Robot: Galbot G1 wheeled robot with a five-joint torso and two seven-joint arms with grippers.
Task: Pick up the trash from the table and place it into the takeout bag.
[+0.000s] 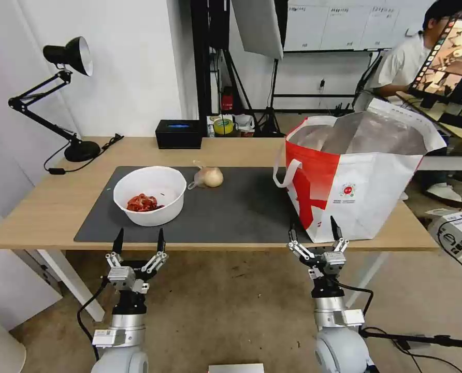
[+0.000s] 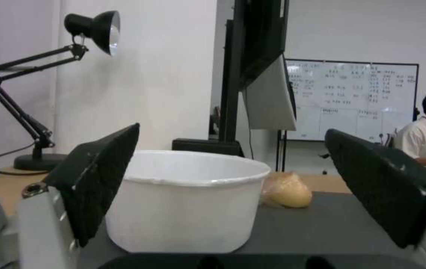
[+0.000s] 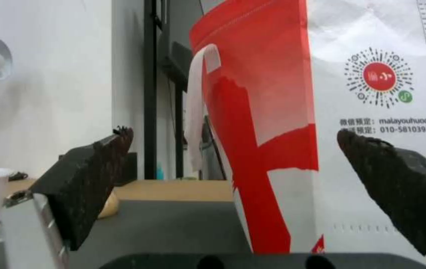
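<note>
**Both arms waited at the near edge, trash not yet lifted**

The light-wood table point(image 1: 49, 207) carried a dark grey mat point(image 1: 241, 207). On the mat's right end stood the red-and-white takeout bag point(image 1: 355, 191), mouth open and upright, its white handle point(image 1: 283, 173) drooping toward the mat's middle. Left of centre sat the white bowl point(image 1: 150, 199) holding red scraps point(image 1: 143, 203); just right of it lay the clear bag with a yellowish lump point(image 1: 210, 177). A black box point(image 1: 179, 133) rested at the far edge.

The left gripper point(image 1: 139, 241) hung before the table edge facing the bowl, fingers spread and empty. The right gripper point(image 1: 314, 228) hung likewise spread, close to the bag's front.

A pinch on the bowl's thin rim could tip it and spill scraps. The right fingers might shove the light bag. Open mat lay between bowl and bag.
</note>
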